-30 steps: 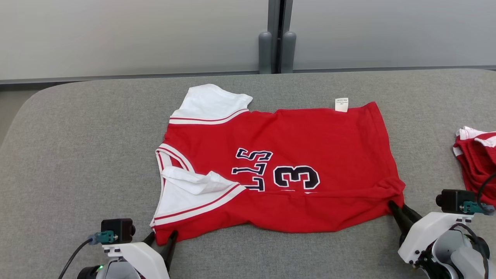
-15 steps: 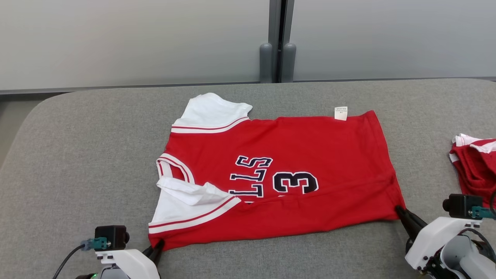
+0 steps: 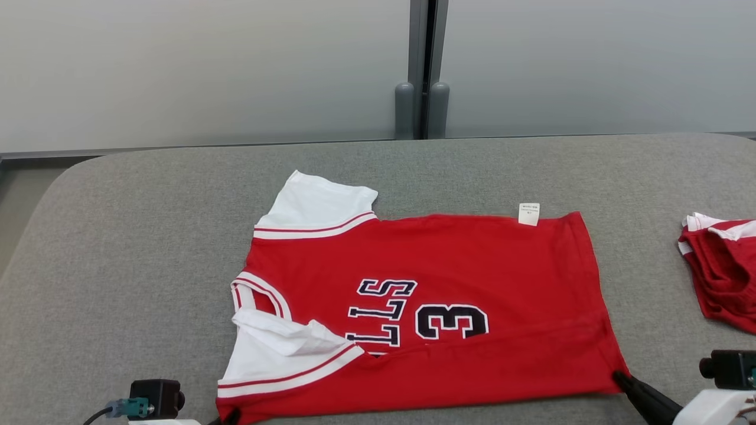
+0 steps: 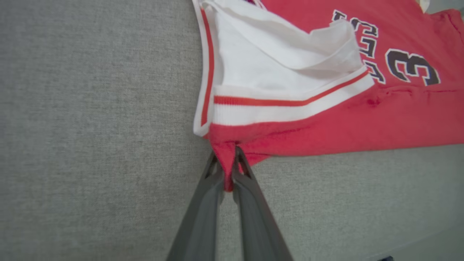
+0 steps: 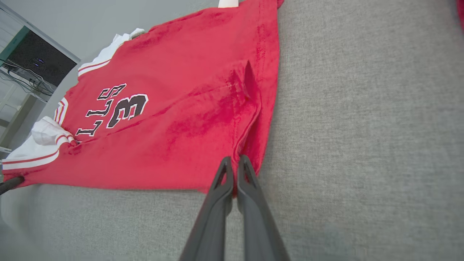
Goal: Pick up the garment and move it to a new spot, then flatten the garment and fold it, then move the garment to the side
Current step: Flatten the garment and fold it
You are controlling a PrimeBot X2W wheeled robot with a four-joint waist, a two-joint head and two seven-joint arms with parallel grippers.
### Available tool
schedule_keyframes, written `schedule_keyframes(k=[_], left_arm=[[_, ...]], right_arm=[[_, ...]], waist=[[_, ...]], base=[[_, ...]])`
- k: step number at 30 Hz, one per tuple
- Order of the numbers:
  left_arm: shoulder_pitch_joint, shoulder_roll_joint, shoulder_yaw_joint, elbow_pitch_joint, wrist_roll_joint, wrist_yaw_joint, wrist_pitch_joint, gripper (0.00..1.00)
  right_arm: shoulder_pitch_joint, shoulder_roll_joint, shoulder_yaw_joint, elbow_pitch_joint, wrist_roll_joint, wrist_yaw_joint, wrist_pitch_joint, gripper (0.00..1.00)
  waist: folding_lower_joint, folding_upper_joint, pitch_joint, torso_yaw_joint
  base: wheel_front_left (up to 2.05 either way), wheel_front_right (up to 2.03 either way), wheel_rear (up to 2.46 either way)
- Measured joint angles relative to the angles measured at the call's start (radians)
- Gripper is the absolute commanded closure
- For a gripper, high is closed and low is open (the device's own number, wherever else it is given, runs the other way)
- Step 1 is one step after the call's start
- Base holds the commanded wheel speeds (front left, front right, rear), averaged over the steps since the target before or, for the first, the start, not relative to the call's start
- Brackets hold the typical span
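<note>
Shirt (image 3: pixel 425 307) lies spread on the grey table (image 3: pixel 136 236), about centre, neck to the robot's left, hem to its right, print up. Left gripper (image 4: pixel 226 170) is closed tight on the near left corner, just below the white sleeve (image 4: pixel 282 72), with a nub of red cloth pinched between its fingers. Right gripper (image 5: pixel 235 168) is closed the same way on the near hem corner.

Reads as flatten/first fold, both near corners in hand. To do it well:
- move both arms together, same height, same pace
- hold the near edge taut between them, no sag
- no jerks: each pinch has very little cloth and could slip

Problems:
- near sleeve is crumpled and flopped over the chest; a fold now likely traps it
- ridge of bunched cloth runs up from the right corner (image 5: pixel 243 94); it needs pulling out sideways first

Around: a second red-and-white garment (image 3: pixel 720 271) sits at the table's right edge, apart from the shirt but near the right arm, so a wide swing could drag it. White label (image 3: pixel 528 213) sticks out at the far edge. Wall panels (image 3: pixel 207 65) stand behind the table, out of the way.
</note>
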Motion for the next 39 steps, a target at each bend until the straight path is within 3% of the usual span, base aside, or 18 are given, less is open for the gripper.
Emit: schedule_keyframes(k=[7,20,21,22,23,32,39], left_arm=[[0.051,0.053,0.002,-0.102,-0.023,0.056,0.033,1.00],[0.080,0.101,-0.008,-0.202,-0.043,0.100,0.080,1.00],[0.080,0.104,-0.009,-0.205,-0.042,0.103,0.084,0.77],[0.080,0.104,-0.010,-0.207,-0.042,0.107,0.085,0.00],[0.080,0.104,-0.011,-0.210,-0.042,0.108,0.085,0.00],[0.071,0.155,0.000,-0.277,-0.002,0.144,0.078,0.00],[-0.079,0.205,0.028,-0.312,0.117,0.177,0.078,0.00]], right_arm=[[0.103,-0.014,-0.052,-0.060,0.011,0.000,0.044,1.00],[0.173,0.014,-0.169,-0.110,-0.033,0.000,0.156,1.00],[0.179,0.019,-0.180,-0.112,-0.038,0.000,0.165,0.75],[0.184,0.024,-0.190,-0.115,-0.044,0.000,0.173,0.15],[0.188,0.028,-0.202,-0.118,-0.051,0.000,0.179,0.00],[0.222,0.049,-0.326,-0.208,-0.123,-0.001,0.227,0.00],[0.153,0.094,-0.469,-0.291,-0.231,-0.001,0.201,0.00]], waist=[[0.0000,0.0000,0.002,-0.012],[0.0000,0.0000,0.023,-0.026],[0.0000,0.0000,0.023,-0.025],[0.0000,0.0000,0.023,-0.024],[0.0000,0.0000,0.022,-0.023],[0.0001,0.0000,0.005,-0.020],[0.0000,0.0000,0.020,-0.021]], base=[[0.00,0.00,0.00],[0.00,0.00,0.00],[0.00,0.00,0.00],[0.00,0.00,0.00],[0.00,0.00,0.00],[0.00,0.00,0.00],[0.00,0.00,0.00]])
